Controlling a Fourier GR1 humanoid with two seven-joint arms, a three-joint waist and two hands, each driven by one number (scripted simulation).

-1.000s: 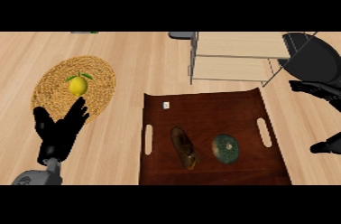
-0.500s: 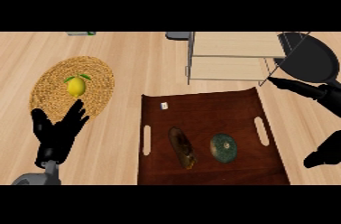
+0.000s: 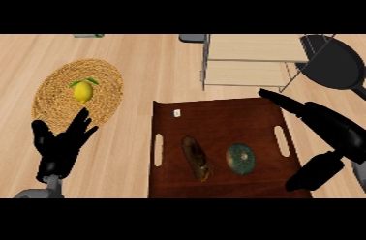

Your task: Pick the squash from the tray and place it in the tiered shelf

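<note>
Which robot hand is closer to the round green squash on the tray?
Right. The right hand is spread just right of the squash, over the tray's edge; the left hand rests far left, off the tray.

The right hand (image 3: 325, 137) has moved in over the tray's (image 3: 214, 113) right edge

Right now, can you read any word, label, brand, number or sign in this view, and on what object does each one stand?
No readable text in this view.
A small white tag or cube lies on the brown tray; if it carries a marking, it is too small to read.
The squash, the lemon and the tiered shelf show no lettering.
</note>
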